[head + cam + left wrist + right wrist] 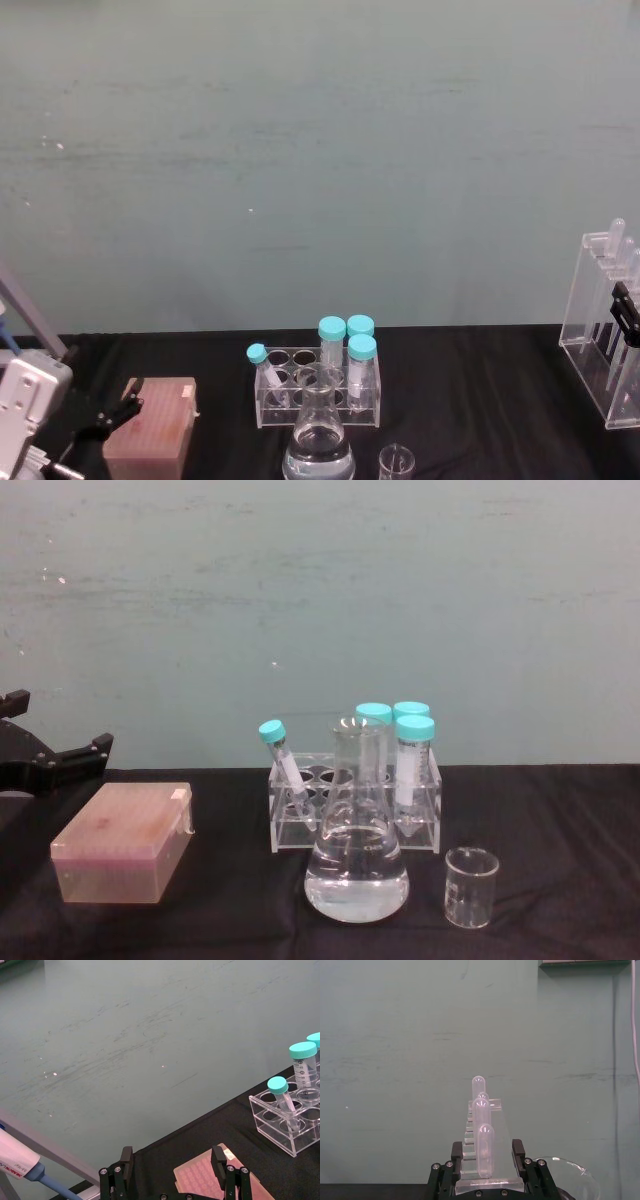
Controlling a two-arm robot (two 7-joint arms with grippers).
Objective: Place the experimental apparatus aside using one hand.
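I saw soft, even light throughout. The wall point(320, 600) behind the flask point(356, 865) was moderately bright, with a few white specks up and left of it. Glints sat on the flask's liquid, the beaker point(471, 885) just right, and the rack point(590, 350) well right. The black cloth point(560, 860) beneath lay dark and flat.

On the black desk point(560, 810), the large conical glass flask point(356, 870) stands centre-front, small glass beaker point(471, 885) just right, low clear rack of teal-capped tubes point(355, 815) close behind, pink plastic box point(125, 842) well left, tall acrylic test-tube rack point(600, 350) far right.
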